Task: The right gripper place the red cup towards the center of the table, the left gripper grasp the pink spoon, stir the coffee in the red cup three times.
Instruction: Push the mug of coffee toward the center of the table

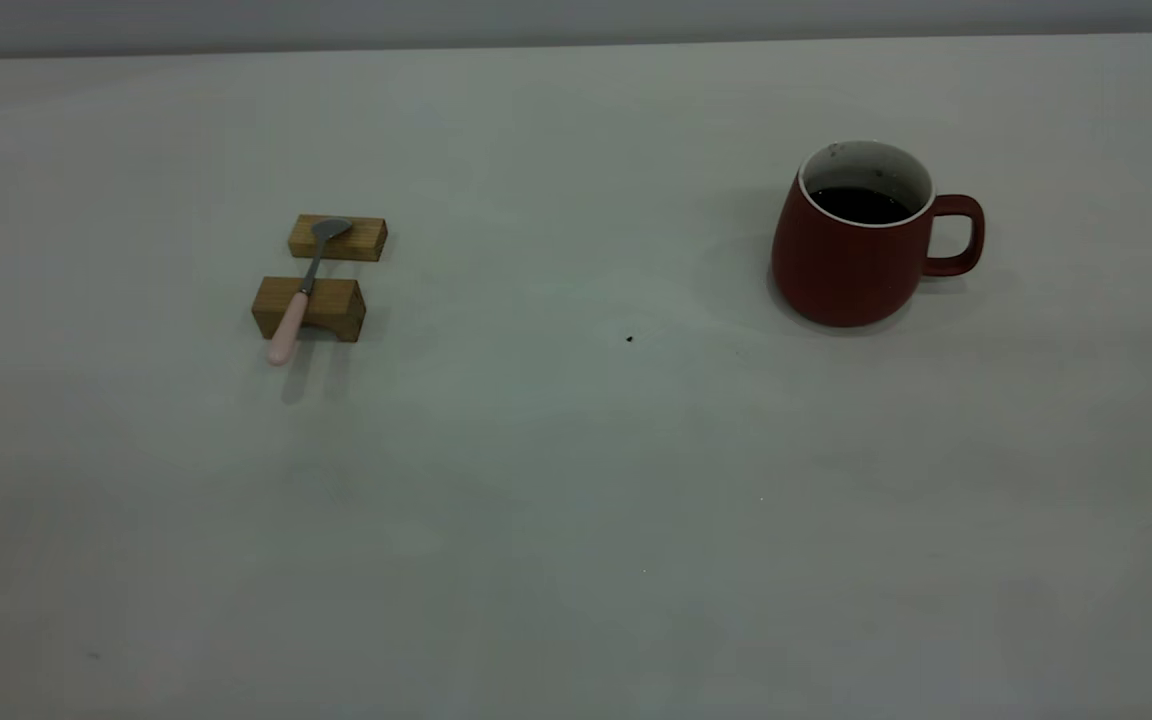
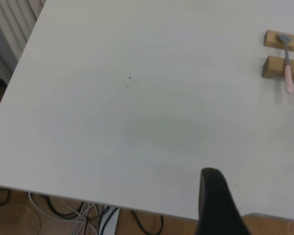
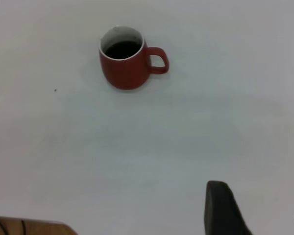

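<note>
The red cup [image 1: 856,255] stands upright at the table's [image 1: 576,520] right, handle pointing right, with dark coffee [image 1: 861,205] inside. It also shows in the right wrist view as the red cup [image 3: 126,58], far from my right gripper [image 3: 258,198], which hangs open and empty near the table's front edge. The pink spoon [image 1: 298,300] lies across two wooden blocks at the left, pink handle toward the front. In the left wrist view the pink spoon [image 2: 286,66] is far from my left gripper [image 2: 257,198], which is open and empty above the table edge. Neither gripper appears in the exterior view.
Two small wooden blocks [image 1: 310,308] [image 1: 338,238] carry the spoon. A tiny dark speck [image 1: 629,339] lies near the middle of the table. Cables [image 2: 88,215] show on the floor beyond the table edge in the left wrist view.
</note>
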Controlling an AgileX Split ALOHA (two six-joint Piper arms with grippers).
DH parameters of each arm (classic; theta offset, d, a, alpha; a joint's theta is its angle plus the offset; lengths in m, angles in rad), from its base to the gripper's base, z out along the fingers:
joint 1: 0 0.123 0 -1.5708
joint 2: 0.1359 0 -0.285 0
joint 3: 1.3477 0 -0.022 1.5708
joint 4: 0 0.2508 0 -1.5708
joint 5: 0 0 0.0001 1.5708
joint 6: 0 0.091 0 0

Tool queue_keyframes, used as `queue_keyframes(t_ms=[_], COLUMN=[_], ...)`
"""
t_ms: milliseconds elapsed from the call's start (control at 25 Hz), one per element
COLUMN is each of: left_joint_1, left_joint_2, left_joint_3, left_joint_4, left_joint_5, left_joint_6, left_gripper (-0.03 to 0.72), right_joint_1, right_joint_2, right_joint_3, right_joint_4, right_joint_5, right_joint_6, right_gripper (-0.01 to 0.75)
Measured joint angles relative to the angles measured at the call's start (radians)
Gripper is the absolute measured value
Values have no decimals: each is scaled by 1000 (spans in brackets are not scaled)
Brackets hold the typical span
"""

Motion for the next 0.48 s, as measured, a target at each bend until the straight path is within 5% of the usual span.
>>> queue_keyframes(t_ms=[280, 480], left_joint_1=[0, 0], left_joint_2=[0, 0], left_joint_3=[0, 0], left_joint_4=[0, 0], left_joint_5=[0, 0], left_joint_6=[0, 0], left_gripper=[486, 486], right_joint_1=[0, 0], right_joint_2=[8, 150], right_joint_3=[0, -15], right_joint_4=[50, 51], right_joint_5=[-12, -88], right_joint_6=[-2, -81], right_gripper=[416, 548])
